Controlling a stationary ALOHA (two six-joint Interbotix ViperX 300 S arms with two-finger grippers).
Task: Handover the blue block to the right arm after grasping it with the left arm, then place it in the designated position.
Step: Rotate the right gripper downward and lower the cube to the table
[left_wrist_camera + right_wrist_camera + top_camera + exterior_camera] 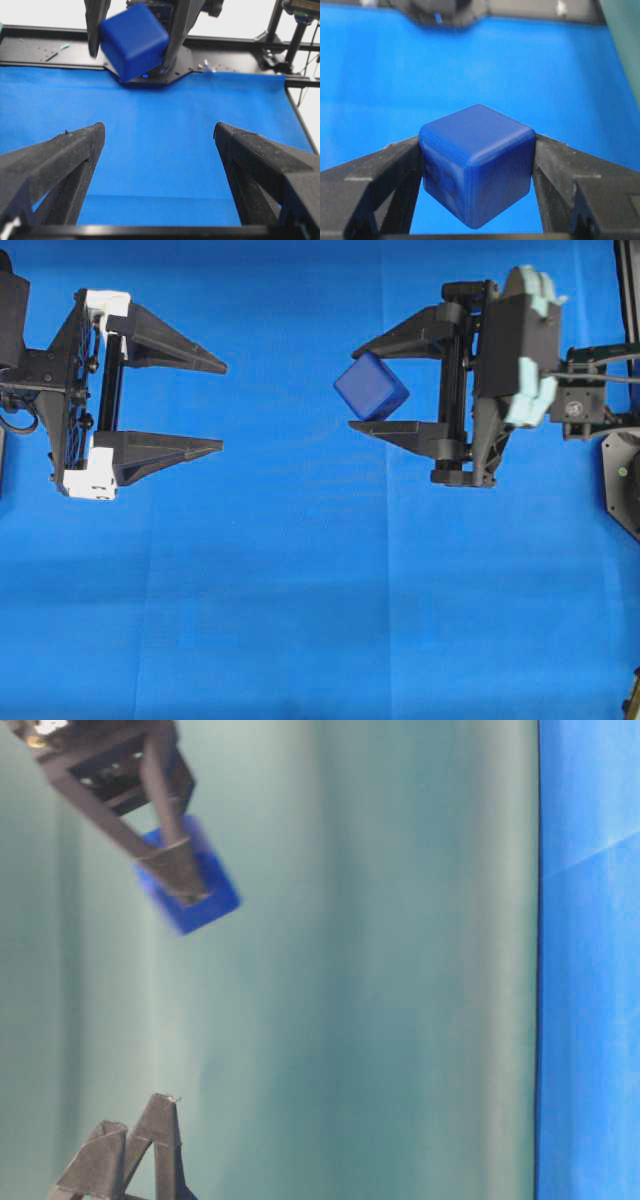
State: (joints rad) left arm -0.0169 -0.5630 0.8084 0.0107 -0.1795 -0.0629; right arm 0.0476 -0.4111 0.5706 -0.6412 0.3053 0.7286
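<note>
Blue block (371,386): clamped between the right gripper's (365,384) fingertips, tilted, above the blue cloth (320,590).
Left gripper (222,406): at nine o'clock from the block, jaws spread wide, holding nothing.

The blue block (371,386) is dark blue, the cloth (320,590) a brighter plain blue. The left arm (95,395) is black with white pieces, the right arm (500,375) black with pale grey-green.
</note>
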